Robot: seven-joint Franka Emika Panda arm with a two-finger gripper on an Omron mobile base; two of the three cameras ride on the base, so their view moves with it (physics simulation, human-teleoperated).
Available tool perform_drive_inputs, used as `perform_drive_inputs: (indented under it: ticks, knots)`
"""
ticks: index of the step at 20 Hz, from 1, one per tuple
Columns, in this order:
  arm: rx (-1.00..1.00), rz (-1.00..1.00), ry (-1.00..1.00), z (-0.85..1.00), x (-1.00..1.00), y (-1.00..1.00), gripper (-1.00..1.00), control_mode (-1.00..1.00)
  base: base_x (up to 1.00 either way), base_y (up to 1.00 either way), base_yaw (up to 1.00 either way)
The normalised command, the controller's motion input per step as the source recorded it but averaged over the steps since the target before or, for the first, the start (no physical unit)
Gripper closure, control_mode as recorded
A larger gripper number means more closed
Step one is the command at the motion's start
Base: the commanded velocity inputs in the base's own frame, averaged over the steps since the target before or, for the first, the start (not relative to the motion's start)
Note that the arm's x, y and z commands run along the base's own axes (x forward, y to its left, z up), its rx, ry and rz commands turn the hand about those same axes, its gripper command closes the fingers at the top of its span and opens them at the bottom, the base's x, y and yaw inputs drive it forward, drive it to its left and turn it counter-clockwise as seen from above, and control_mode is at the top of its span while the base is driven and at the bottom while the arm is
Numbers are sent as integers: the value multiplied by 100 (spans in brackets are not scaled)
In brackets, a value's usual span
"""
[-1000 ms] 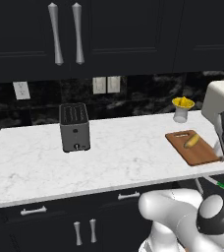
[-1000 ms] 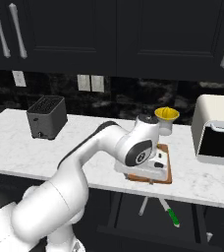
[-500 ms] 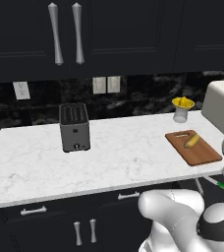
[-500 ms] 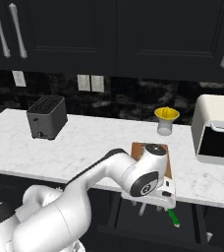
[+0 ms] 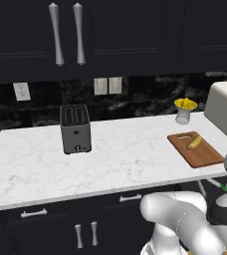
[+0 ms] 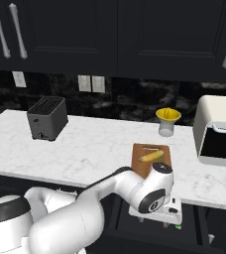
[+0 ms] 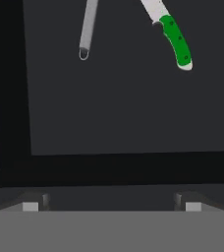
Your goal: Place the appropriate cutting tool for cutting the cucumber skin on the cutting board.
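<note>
Hand view: open, empty claw [image 7: 111, 204] above a dark drawer [image 7: 124, 108] (green-handled knife [image 7: 175, 37], grey tool [image 7: 87, 29]).

The white arm bends forward and down from the base, its hand [image 6: 155, 212] lowered below the desk edge. The fingers [image 7: 30, 205] point downward, spread wide apart, holding nothing.

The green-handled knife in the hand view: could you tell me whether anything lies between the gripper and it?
Nothing visible does. The green-handled knife lies on the dark drawer floor, with bare floor between it and the finger tips. The grey tool lies apart to its side, not in the path.
</note>
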Motion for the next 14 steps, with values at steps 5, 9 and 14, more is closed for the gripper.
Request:
perform_drive_inputs:
  ticks: [5, 9, 14]
  knots:
    - [2, 0, 0, -51, 11, -3, -100, -100, 0, 0, 0]
    - [3, 0, 0, -32, -11, -17, -100, -100, 0, 0, 0]
    - [0, 0, 0, -27, -14, -6, -100, -100, 0, 0, 0]
